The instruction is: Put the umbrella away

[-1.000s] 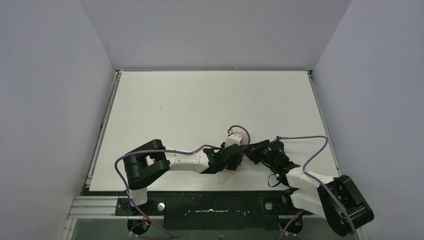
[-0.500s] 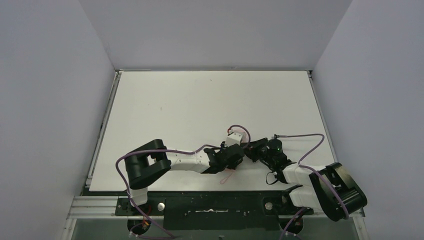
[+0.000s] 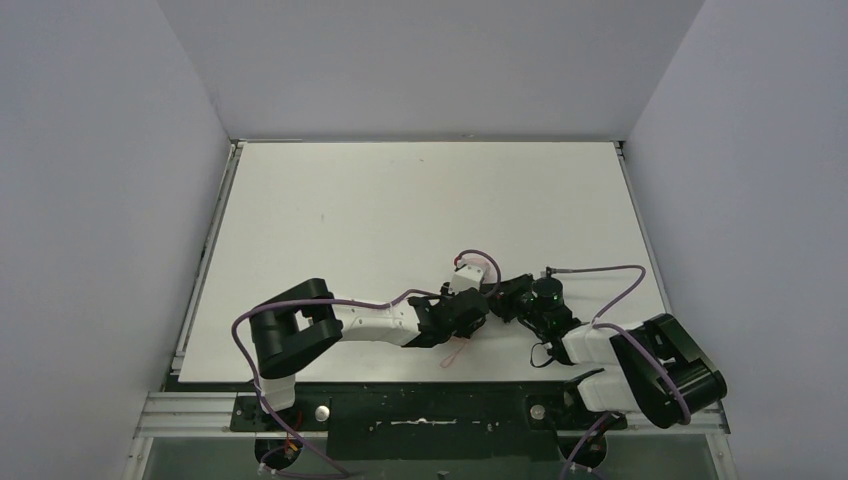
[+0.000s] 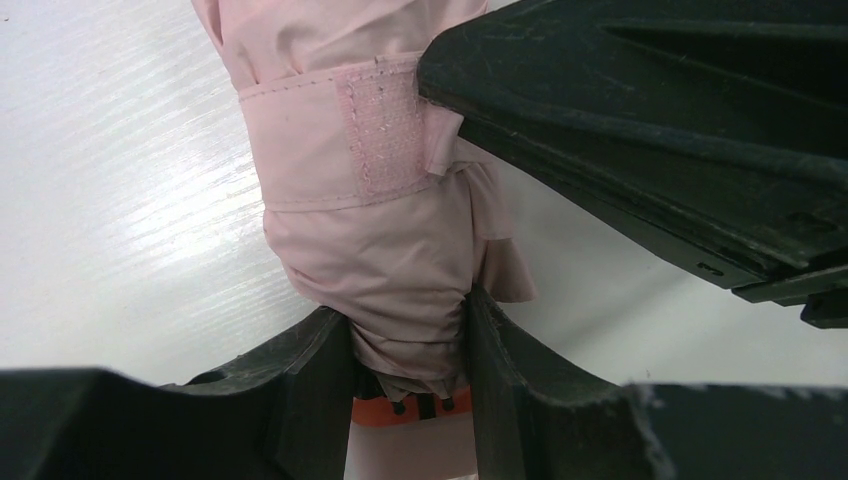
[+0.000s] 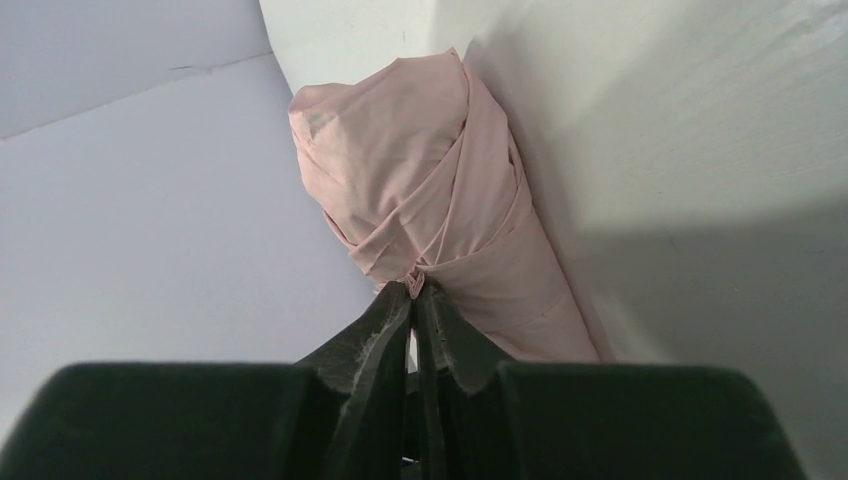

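The left gripper (image 4: pixel 405 318) is clamped around one end of the umbrella (image 4: pixel 370 230), a black finger pressed into the pink fabric on each side. The right gripper (image 5: pixel 414 292) has its fingers squeezed almost together, with just a small tab of the strap (image 4: pixel 310 140) nipped at their tips. From where I stand the white table (image 3: pixel 400 200) takes up most of the scene, and all of this sits close to the table's near edge, a little right of its middle. Both arms lie low over that part of the table, the left one stretching in from the table's near left, the right one folded in from its near right corner. They meet so tightly that from above the umbrella is almost wholly hidden under them. Up close it shows as a folded, rolled-up bundle of pale pink cloth lying on the table top, creased and twisted, its rounded end outside either grip. The strap runs around the bundle as a flat band, lying against the cloth, and a rough fastening patch (image 4: pixel 385 125) sits on the band right beside the right gripper's tip. A thin pinkish cord loop (image 3: pixel 455 353) lies on the table toward the near edge, just beside the left arm's end. Something small and orange (image 4: pixel 415 410) peeks out under the clamped end, between the left fingers; I cannot tell what it is.
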Available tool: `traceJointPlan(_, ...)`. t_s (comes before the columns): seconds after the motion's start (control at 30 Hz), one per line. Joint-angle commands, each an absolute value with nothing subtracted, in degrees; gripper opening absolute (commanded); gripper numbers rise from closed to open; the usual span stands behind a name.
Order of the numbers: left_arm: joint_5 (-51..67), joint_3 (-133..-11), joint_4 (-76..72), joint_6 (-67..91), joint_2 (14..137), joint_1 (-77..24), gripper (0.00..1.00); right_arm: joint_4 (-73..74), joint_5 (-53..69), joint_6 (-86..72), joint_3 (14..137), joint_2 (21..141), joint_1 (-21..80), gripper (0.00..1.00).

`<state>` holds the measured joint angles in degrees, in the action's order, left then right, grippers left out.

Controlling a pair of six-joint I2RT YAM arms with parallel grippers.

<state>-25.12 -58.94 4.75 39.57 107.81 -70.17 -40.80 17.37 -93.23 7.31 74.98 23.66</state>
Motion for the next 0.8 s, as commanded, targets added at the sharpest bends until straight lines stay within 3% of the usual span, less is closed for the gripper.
traceJointPlan(0.0,-11.5,-54.2,20.8,35.6,115.8,-72.9,0.00,-53.0,20.0,-93.4,10.9,76.0,25.2,0.10)
traceJointPlan(0.37,-11.6,-53.9,20.6,35.8,115.6,-72.9,0.00,-56.1,20.5,-93.6,10.7,78.8,25.6,0.22)
traceJointPlan(0.63,-11.0,-53.0,19.7,35.8,114.9,-72.9,0.00,-54.7,20.2,-92.1,9.9,79.0,25.0,0.22)
traceJointPlan(0.77,-9.1,-51.3,17.9,33.7,112.6,-72.6,0.00,-47.7,20.9,-88.4,10.9,73.5,22.5,0.23)
